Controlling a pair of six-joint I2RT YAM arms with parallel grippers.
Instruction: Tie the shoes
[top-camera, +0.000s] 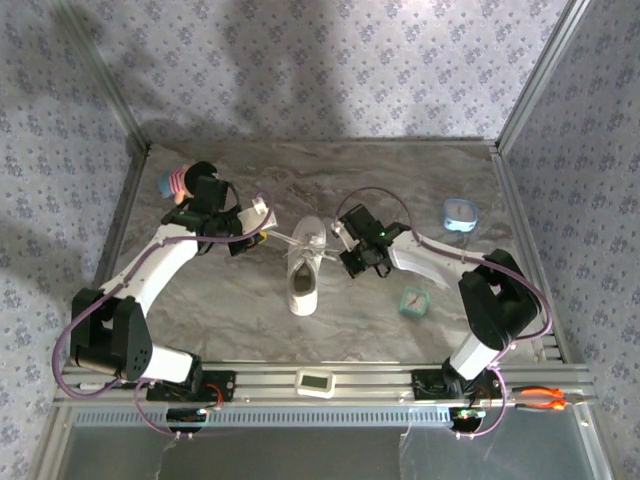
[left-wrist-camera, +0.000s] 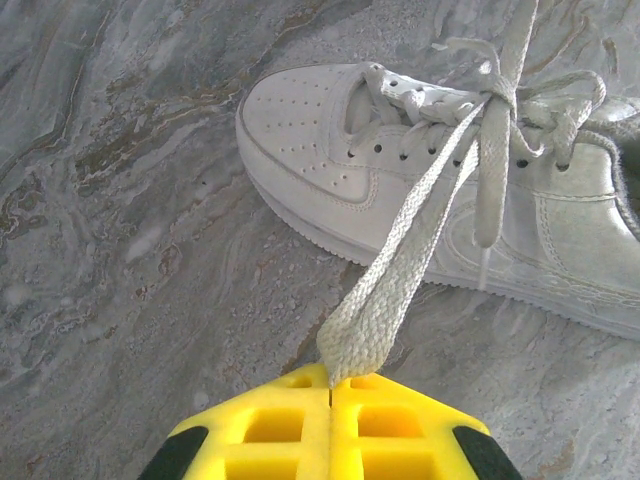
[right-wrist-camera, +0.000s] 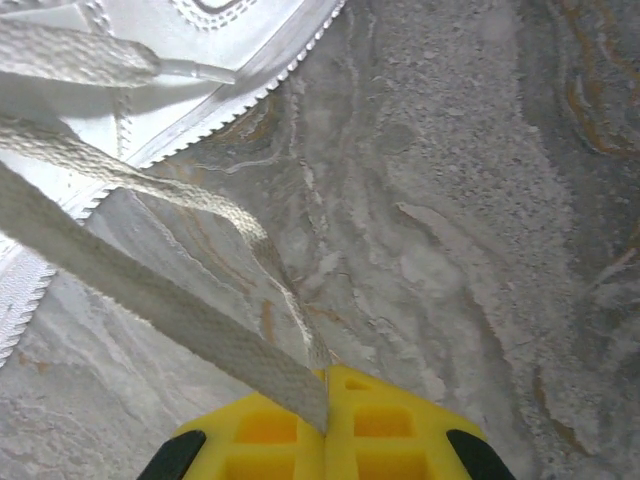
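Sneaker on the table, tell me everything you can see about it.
The sneaker is a white low-top, leather-looking, with a perforated toe, stitched panels and a ridged sole edge. It stands on its sole mid-table, between the arms. Its flat woven white laces are tied in a bow above the eyelets. The left gripper pinches one bow loop and the right gripper the other, each drawn out sideways.

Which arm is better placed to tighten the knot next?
Probably left: the left pincer is shut on a lace running straight to the knot on the sneaker. The right pincer grips lace too, one strand curving.
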